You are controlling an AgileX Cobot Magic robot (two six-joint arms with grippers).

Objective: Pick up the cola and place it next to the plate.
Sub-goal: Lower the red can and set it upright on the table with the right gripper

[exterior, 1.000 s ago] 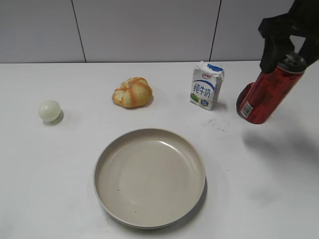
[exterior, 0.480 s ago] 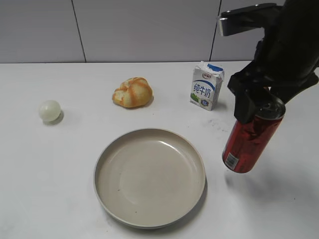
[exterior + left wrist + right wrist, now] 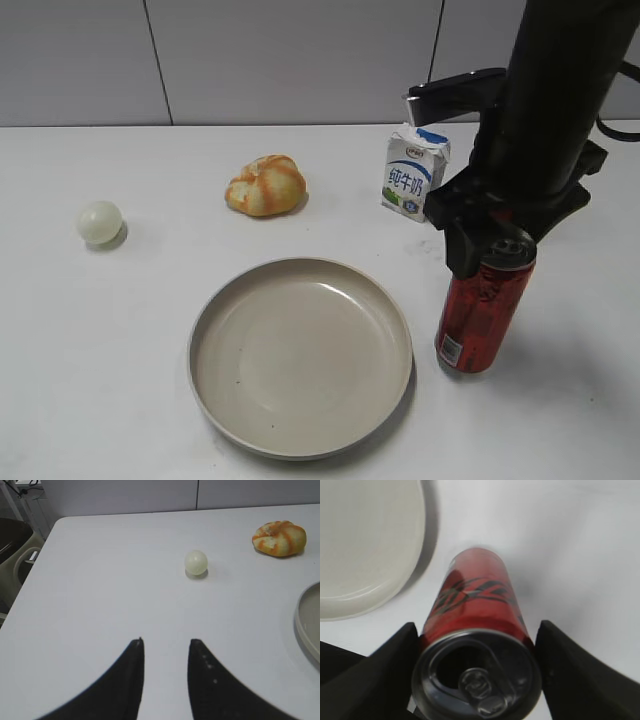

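The cola (image 3: 478,320) is a tall red can with a dark top. It stands nearly upright, its base at the table, just right of the plate (image 3: 300,360), a wide beige dish. My right gripper (image 3: 490,245) is shut on the can's upper part from above. In the right wrist view the fingers (image 3: 476,625) flank the cola (image 3: 475,600), and the plate (image 3: 365,545) lies at upper left. My left gripper (image 3: 166,641) is open and empty over bare table; the plate's rim (image 3: 307,620) shows at its right. The left gripper is out of the exterior view.
A white-and-blue milk carton (image 3: 415,175) stands behind the cola. A bread roll (image 3: 266,185) and a pale ball (image 3: 100,222) lie at the back left. The left wrist view shows the table's left edge and a dark bin (image 3: 10,555) beyond it.
My right gripper has carried the cola from the back right, forward and left, down to the table beside the plate. The can has gone from tilted to nearly upright.
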